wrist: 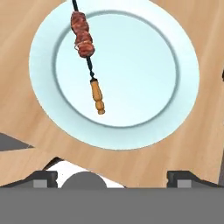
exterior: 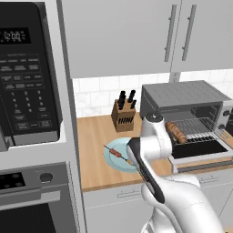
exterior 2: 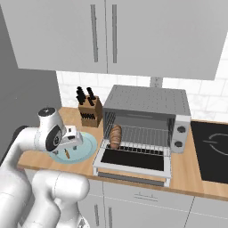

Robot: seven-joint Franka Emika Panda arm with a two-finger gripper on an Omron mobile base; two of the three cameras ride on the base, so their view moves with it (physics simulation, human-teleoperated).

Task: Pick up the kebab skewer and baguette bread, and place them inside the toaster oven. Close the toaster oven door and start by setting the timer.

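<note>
Skewer waiting on the plate, baguette already in the oven.

The kebab skewer (wrist: 87,57) lies flat on the pale blue plate (wrist: 175,118), beside the knife block (exterior: 123,117). It looks light, thin and stiff, and a thin rod could roll or slip; I think the wooden handle (wrist: 97,97) or the meat chunks (wrist: 82,35) give the best hold. The baguette bread (exterior 2: 116,135) rests on the rack of the toaster oven (exterior 2: 147,101), with the toaster oven door (exterior 2: 133,161) dropped open. The gripper (wrist: 111,177) hovers above the plate, pointing down, fingers spread apart and holding nothing.
</note>
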